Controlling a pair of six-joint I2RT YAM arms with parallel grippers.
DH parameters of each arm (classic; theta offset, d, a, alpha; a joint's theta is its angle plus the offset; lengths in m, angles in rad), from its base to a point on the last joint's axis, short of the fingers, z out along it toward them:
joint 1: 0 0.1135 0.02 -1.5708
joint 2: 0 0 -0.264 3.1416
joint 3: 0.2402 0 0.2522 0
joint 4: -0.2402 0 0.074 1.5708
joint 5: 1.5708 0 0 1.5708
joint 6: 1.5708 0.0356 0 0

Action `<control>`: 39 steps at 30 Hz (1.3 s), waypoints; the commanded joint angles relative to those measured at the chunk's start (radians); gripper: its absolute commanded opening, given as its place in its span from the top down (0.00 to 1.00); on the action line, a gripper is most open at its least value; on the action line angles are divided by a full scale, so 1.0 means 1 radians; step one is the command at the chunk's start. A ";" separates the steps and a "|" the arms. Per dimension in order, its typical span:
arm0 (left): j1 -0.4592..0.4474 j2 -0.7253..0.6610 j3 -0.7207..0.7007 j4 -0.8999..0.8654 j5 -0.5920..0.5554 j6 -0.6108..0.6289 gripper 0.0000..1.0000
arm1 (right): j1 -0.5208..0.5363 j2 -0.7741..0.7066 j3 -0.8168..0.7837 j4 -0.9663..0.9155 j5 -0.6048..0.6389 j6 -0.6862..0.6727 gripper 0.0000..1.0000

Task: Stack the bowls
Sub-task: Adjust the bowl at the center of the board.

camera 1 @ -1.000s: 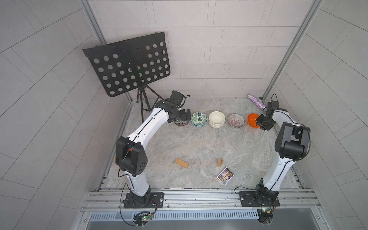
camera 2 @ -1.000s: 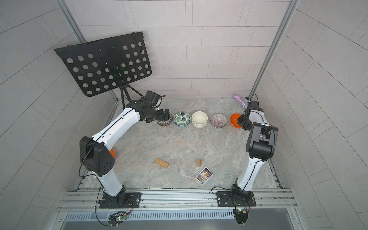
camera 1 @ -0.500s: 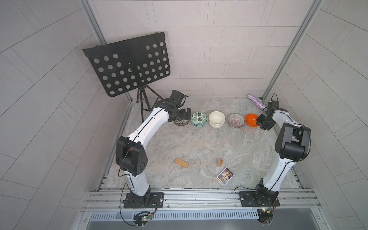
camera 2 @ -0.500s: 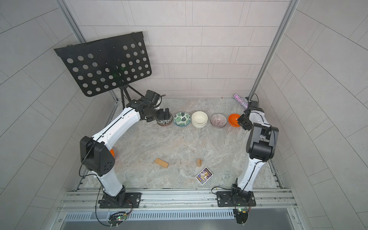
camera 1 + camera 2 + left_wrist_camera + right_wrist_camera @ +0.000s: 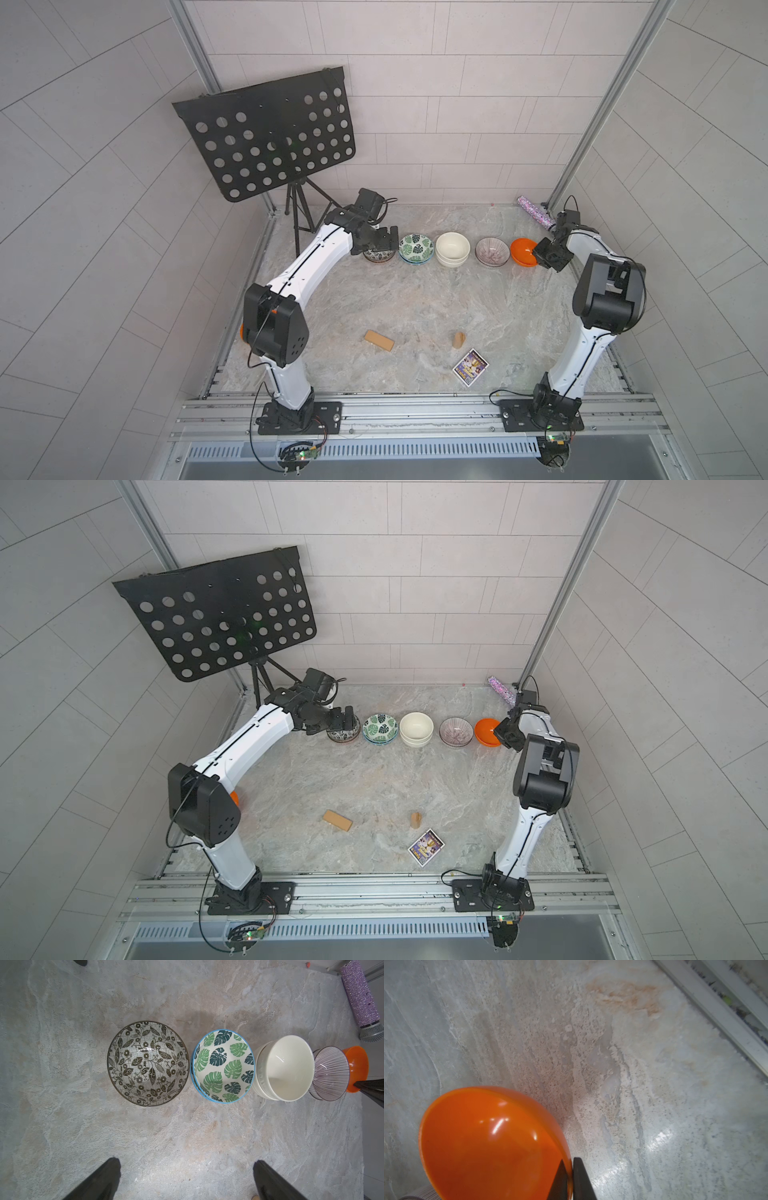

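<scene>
Five kinds of bowls line the back of the table in both top views. From left they are black-white leaf (image 5: 148, 1063), green leaf (image 5: 416, 247), cream (image 5: 453, 248), purple-striped (image 5: 492, 251) and glossy orange (image 5: 523, 250). The green leaf bowl (image 5: 224, 1066) and the cream bowl (image 5: 288, 1068) each sit nested in a matching one. My left gripper (image 5: 186, 1162) hovers open over the black-white bowl (image 5: 379, 256), holding nothing. My right gripper (image 5: 570, 1160) is shut on the rim of the orange bowl (image 5: 488, 1142), one finger inside and one outside.
A glittery purple cylinder (image 5: 535, 212) lies at the back right corner behind the right arm. A black music stand (image 5: 266, 133) rises at the back left. Two tan wooden blocks (image 5: 379, 341) (image 5: 458, 339) and a card (image 5: 470, 367) lie towards the front.
My right gripper has closed on the orange bowl's rim, and the bowl has shifted slightly left towards the purple-striped one. The left arm has stayed still.
</scene>
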 commanded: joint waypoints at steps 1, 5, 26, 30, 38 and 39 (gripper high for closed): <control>0.006 0.017 0.016 -0.004 0.004 0.006 0.00 | 0.005 -0.018 0.010 -0.003 0.024 -0.013 0.93; 0.006 0.015 0.016 -0.002 0.016 0.003 0.00 | 0.005 -0.040 -0.004 -0.008 0.029 -0.018 0.95; 0.006 -0.021 -0.004 0.003 0.025 0.003 0.00 | 0.004 -0.104 -0.062 -0.005 0.039 -0.022 0.95; 0.006 -0.018 -0.002 0.005 0.025 0.002 0.00 | 0.005 -0.100 -0.061 -0.002 0.036 -0.023 0.92; 0.006 -0.023 -0.002 0.001 0.014 0.004 0.00 | 0.005 -0.101 -0.058 0.001 0.044 -0.022 0.77; 0.006 -0.024 -0.001 0.001 0.011 0.002 0.00 | 0.005 -0.106 -0.057 0.000 0.049 -0.021 0.76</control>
